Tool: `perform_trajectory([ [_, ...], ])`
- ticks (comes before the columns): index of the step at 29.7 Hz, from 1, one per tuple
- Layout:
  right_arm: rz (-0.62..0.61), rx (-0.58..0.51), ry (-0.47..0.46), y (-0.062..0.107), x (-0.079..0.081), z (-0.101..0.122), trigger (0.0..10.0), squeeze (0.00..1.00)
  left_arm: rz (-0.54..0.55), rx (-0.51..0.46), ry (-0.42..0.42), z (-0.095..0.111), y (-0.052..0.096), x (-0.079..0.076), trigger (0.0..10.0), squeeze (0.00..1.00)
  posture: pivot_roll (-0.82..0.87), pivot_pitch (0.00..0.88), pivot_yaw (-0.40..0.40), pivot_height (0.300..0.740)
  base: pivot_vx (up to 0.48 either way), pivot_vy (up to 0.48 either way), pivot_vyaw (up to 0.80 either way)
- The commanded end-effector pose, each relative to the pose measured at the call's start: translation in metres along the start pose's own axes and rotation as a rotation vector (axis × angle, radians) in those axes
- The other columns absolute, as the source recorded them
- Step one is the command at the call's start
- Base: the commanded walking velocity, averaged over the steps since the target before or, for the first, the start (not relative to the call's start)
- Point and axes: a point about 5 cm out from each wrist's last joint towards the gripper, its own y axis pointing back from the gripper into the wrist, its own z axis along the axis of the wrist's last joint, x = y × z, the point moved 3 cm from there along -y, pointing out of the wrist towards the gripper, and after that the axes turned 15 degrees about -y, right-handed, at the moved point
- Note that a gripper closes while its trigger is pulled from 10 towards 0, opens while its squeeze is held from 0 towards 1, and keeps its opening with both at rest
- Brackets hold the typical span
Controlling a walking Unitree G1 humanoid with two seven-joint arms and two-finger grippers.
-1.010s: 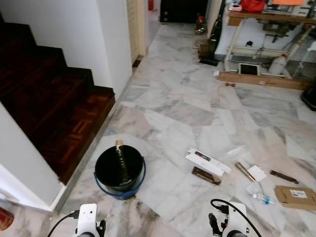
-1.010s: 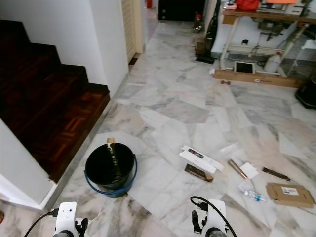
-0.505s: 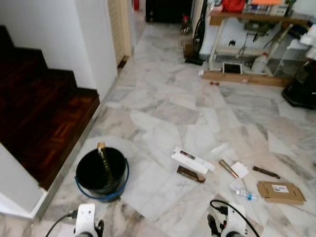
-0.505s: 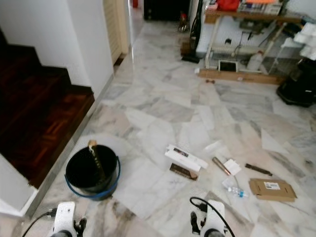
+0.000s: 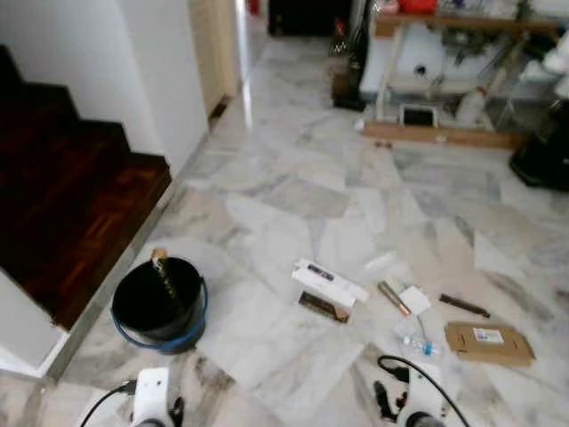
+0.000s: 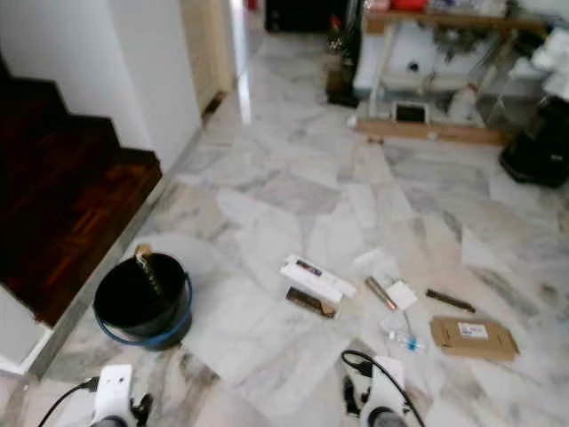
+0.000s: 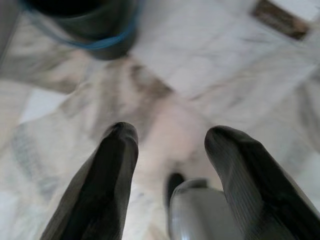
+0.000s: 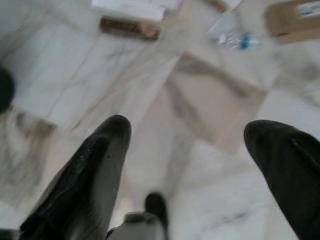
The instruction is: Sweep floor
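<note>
Several scraps lie scattered on the marble floor (image 5: pixel 293 205) ahead and to the robot's right: a white box (image 5: pixel 329 281) with a dark strip (image 5: pixel 323 307) just beside it, a small tube (image 5: pixel 392 298), a white card (image 5: pixel 414 299), a plastic bottle (image 5: pixel 416 342), a dark stick (image 5: pixel 464 306) and a flat cardboard piece (image 5: pixel 489 342). A black bucket (image 5: pixel 160 301) with a blue carrying handle stands to the left, near the foot of the stairs (image 5: pixel 71 213), with a handle (image 5: pixel 165 271) leaning inside it; whether that is the sweeping tool cannot be told.

Judged step: approach, with no tool in hand yet. To do it well, the robot would first need to fetch a sweeping tool, then work from the far edge of the litter inward so that pieces gather rather than spread; light card and bottle are likely to skid on polished marble, so strokes should be short and low.

Pose: both arms hang low at the body's front, pointing at the floor. Left end effector (image 7: pixel 170 145) has its fingers apart and empty, above bare floor near the bucket. Right end effector (image 8: pixel 187 135) has its fingers wide apart and empty, above the floor short of the litter.
</note>
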Motion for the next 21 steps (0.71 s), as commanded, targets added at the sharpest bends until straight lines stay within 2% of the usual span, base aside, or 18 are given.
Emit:
perform_trajectory([
  [1,0.012,0.000,-0.011,-0.0001,0.0052,-0.0025,10.0,0.00,0.014,-0.002,-0.014,0.0013,-0.0004,0.0075,10.0,0.00,0.00,0.017,-0.014,0.740,0.000,-0.319,0.00],
  [21,0.013,-0.002,-0.006,-0.0003,0.0049,-0.0013,10.0,0.00,0.011,-0.001,-0.016,0.0008,-0.0003,0.0064,10.0,0.00,0.00,0.009,-0.014,0.740,0.000,-0.318,0.00],
])
